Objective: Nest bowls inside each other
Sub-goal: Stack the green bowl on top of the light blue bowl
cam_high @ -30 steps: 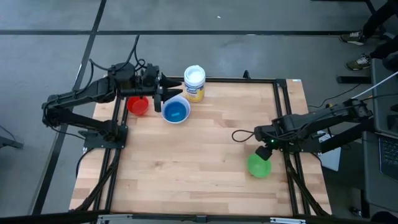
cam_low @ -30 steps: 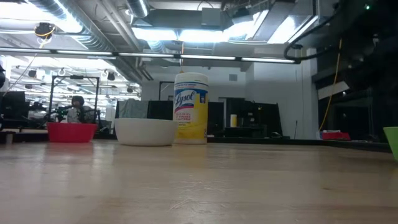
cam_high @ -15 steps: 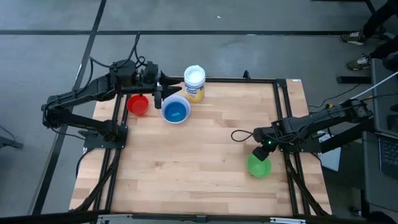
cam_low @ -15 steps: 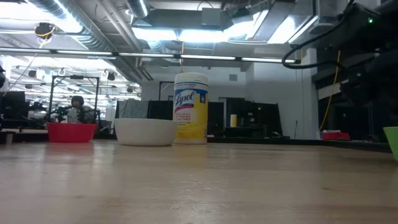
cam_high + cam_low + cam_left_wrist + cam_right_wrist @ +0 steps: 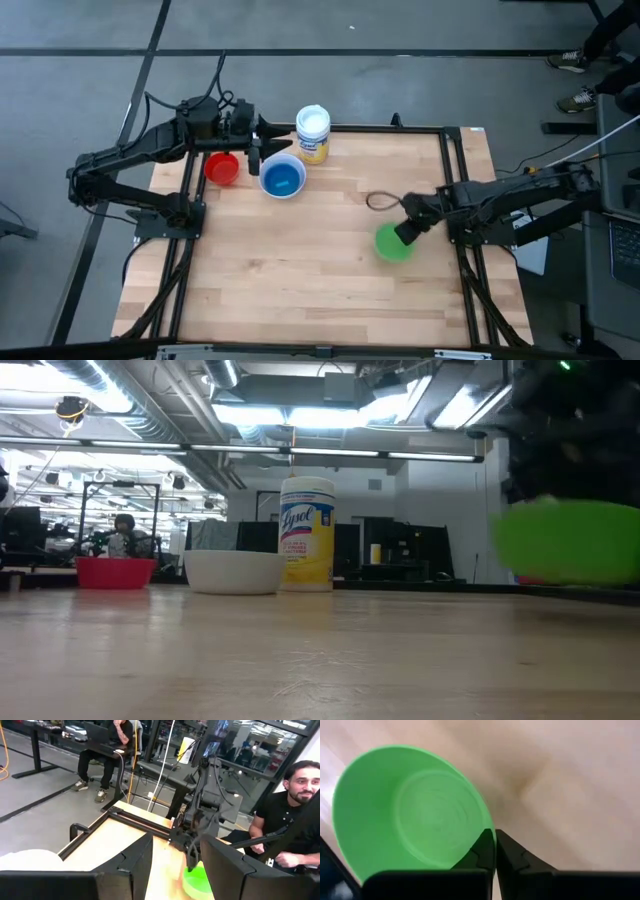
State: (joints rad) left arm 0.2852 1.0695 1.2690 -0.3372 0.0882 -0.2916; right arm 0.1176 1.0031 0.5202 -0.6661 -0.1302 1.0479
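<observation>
A green bowl (image 5: 390, 245) (image 5: 570, 540) hangs above the table's right half, with my right gripper (image 5: 405, 232) (image 5: 494, 837) shut on it. At the far left, a white bowl (image 5: 282, 178) (image 5: 233, 571) rests on its base with a blue bowl inside it. A red bowl (image 5: 222, 168) (image 5: 115, 572) stands just left of it. My left gripper (image 5: 262, 150) (image 5: 175, 865) hovers open above the white bowl's far-left side, nothing between its fingers. The green bowl (image 5: 196, 880) also shows far off in the left wrist view. My right gripper pinches the green bowl's rim (image 5: 489, 827) on the side nearest the gripper. One finger (image 5: 481, 851) is inside the bowl and the other is outside its wall. The fingers slant down from the table's right. The bowl is lifted clear of the table, mouth up.
A yellow jar with a white lid (image 5: 312, 133) (image 5: 307, 535) stands at the far edge beside the white bowl. A black cable loop (image 5: 380, 202) hangs by the right arm. Bare wood (image 5: 300, 260) fills the middle and near part. People sit beyond the table.
My right gripper has shut on the green bowl's rim, tipped, and moved toward the table's left. The green bowl has left its spot near the right edge: it is lifted clear of the wood and carried leftward, toward the middle.
</observation>
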